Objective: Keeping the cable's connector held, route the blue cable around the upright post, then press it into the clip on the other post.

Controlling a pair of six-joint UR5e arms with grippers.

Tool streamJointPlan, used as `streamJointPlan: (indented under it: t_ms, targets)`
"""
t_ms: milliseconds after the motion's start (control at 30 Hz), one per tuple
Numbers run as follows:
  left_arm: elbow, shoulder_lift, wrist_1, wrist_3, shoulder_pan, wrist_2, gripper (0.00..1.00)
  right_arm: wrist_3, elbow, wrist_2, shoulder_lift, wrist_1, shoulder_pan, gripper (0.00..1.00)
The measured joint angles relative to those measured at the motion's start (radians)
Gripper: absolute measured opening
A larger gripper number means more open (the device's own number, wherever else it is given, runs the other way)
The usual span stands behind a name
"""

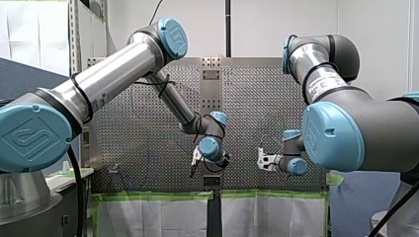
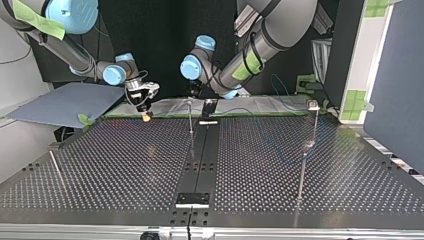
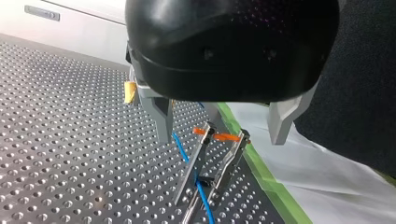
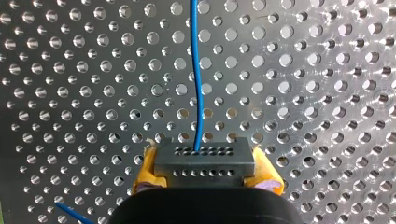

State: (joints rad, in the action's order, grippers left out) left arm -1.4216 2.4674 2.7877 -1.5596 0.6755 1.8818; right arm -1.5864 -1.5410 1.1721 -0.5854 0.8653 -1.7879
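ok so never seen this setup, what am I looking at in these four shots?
Two robot arms work over a metal table full of holes. The front view looks from behind the arms; the top view faces them from across the table, so sides swap. The other two cameras ride on the wrists. My right claw, with yellow pads, is shut on a small dark connector, and a blue cable runs out of it. My left claw is open above the cable, near a metal piece with orange tips. A thin upright post stands at the top view's right.
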Motion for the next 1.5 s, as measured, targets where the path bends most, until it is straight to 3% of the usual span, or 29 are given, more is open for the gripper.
streamJointPlan:
  t_ms: [267,467,867,1133,1500]
  targets:
    - [-0.005,-0.008,-0.002,0.002,0.006,0.021,1.0,-0.002,0.0,0.0,0.0,0.0,0.0,0.0]
    - [-0.046,-0.051,-0.04,-0.011,0.024,0.054,1.0,-0.001,0.0,-0.002,0.0,-0.001,0.001,0.0]
    - [-0.166,-0.171,-0.153,-0.121,0.042,0.129,1.0,-0.001,0.0,-0.003,0.0,-0.002,0.002,0.0]
    - [-0.251,-0.255,-0.102,-0.2,0.056,0.178,1.0,-0.004,0.0,-0.01,0.0,-0.004,0.002,0.0]
    - [-0.356,-0.361,-0.083,-0.227,0.058,0.184,1.0,-0.009,0.0,-0.016,0.0,-0.003,0.002,0.0]
